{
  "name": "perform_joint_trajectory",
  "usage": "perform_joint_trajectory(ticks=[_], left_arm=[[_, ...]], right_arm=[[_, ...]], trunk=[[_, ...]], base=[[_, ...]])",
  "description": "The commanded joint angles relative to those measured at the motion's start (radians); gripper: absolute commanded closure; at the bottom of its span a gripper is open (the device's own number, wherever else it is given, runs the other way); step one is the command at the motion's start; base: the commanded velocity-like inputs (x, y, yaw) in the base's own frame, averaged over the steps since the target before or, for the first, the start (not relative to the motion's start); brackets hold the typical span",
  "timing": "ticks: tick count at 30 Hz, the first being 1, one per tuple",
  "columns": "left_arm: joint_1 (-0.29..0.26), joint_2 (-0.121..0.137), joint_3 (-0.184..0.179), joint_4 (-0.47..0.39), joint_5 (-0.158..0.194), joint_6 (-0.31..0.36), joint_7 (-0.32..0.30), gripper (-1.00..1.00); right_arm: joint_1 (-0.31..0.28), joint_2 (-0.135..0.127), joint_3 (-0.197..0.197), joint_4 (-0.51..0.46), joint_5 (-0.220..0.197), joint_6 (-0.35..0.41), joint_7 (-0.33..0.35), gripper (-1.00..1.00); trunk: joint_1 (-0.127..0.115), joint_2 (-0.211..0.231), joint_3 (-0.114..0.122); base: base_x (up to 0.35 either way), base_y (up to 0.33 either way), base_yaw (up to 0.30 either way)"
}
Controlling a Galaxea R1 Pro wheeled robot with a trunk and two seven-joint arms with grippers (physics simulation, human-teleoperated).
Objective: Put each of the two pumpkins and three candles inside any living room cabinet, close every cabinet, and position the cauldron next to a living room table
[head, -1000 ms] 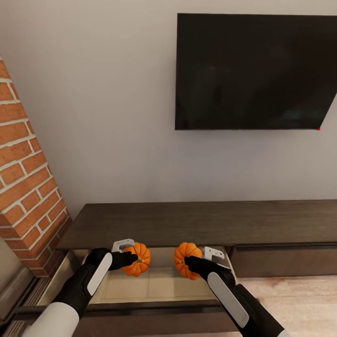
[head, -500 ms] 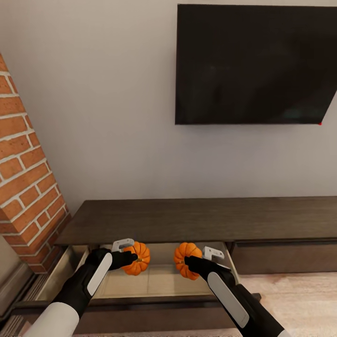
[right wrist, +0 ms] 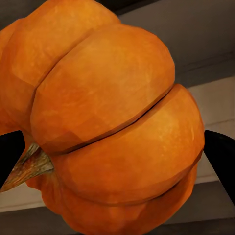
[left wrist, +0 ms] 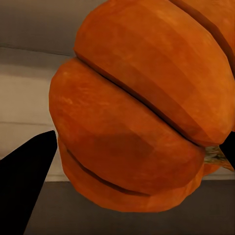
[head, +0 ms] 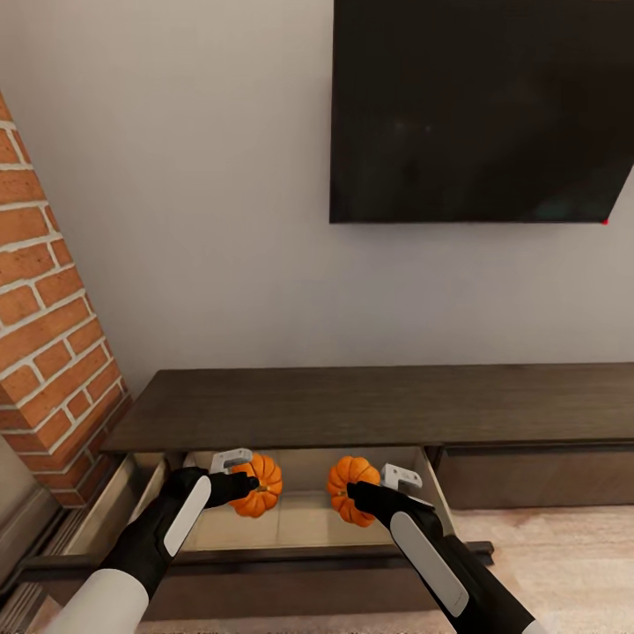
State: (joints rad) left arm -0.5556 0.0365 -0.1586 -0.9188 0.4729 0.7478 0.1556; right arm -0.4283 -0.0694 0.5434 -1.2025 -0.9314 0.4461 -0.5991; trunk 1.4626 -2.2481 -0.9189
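The left gripper [head: 236, 482] is clamped on a small round orange ribbed pumpkin [head: 258, 485], holding it above the pale interior of the pulled-out drawer of the long, low dark brown wood-grain cabinet [head: 370, 409]. The right gripper [head: 368, 490] grips a second orange ribbed pumpkin [head: 351, 490] in the same way, over the right part of the same open drawer, the two pumpkins side by side but apart. In the left wrist view the first pumpkin [left wrist: 142, 103] sits between black fingertips [left wrist: 27, 171], its ribs running diagonally; in the right wrist view the other pumpkin [right wrist: 112, 122] shows a short brownish stem [right wrist: 29, 169] pointing sideways. The drawer's dark front edge lies nearest the robot. On the pale grey wall above the cabinet hangs a large black flat screen [head: 480, 110]. A red brick column [head: 48, 308] stands at the far left, beside the cabinet's end.
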Motion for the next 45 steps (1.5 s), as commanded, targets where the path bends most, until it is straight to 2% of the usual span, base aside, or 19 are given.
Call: perform_joint_trajectory(ticks=[1,15,23,36,41,43,44,45], left_arm=[[-0.001,0.001,-0.004,-0.002,0.01,0.002,0.012,1.0],[0.0,0.0,-0.004,-0.002,0.01,0.002,0.012,1.0],[-0.001,0.0,-0.004,-0.007,0.01,0.002,0.012,1.0],[-0.001,0.002,-0.004,-0.002,0.011,0.004,0.012,1.0],[-0.001,-0.003,-0.004,0.001,0.014,0.004,0.013,1.0],[-0.001,-0.004,-0.005,0.002,0.016,0.004,0.013,1.0],[-0.001,-0.004,-0.005,0.003,0.016,0.004,0.013,1.0],[-0.001,-0.005,-0.005,0.006,0.016,0.003,0.013,1.0]], right_arm=[[-0.001,-0.001,0.003,-0.002,-0.006,0.0,-0.008,1.0],[-0.001,-0.001,0.001,-0.002,-0.006,0.0,-0.008,1.0],[-0.001,-0.001,0.002,-0.002,-0.006,0.0,-0.008,1.0],[-0.001,0.0,0.003,-0.001,-0.001,-0.002,-0.009,1.0],[-0.002,0.003,0.005,0.056,0.001,-0.003,-0.025,1.0],[-0.004,0.021,0.005,0.084,0.003,-0.004,-0.025,1.0],[-0.009,0.037,0.006,0.097,0.003,-0.004,-0.025,1.0],[-0.03,0.063,0.006,0.126,0.007,-0.004,-0.025,1.0]], trunk=[[0.004,-0.008,-0.004],[0.057,-0.106,-0.048],[0.057,-0.106,-0.048],[0.057,-0.106,-0.048],[0.057,-0.106,-0.048],[0.057,-0.106,-0.048],[0.057,-0.106,-0.048],[0.057,-0.106,-0.048]], base=[[0.0,0.0,0.0],[0.0,0.0,0.0],[0.003,0.0,0.0],[0.134,0.0,0.0],[0.019,0.0,0.0],[0.003,0.0,0.0],[0.001,0.0,0.0],[0.0,0.0,0.0]])
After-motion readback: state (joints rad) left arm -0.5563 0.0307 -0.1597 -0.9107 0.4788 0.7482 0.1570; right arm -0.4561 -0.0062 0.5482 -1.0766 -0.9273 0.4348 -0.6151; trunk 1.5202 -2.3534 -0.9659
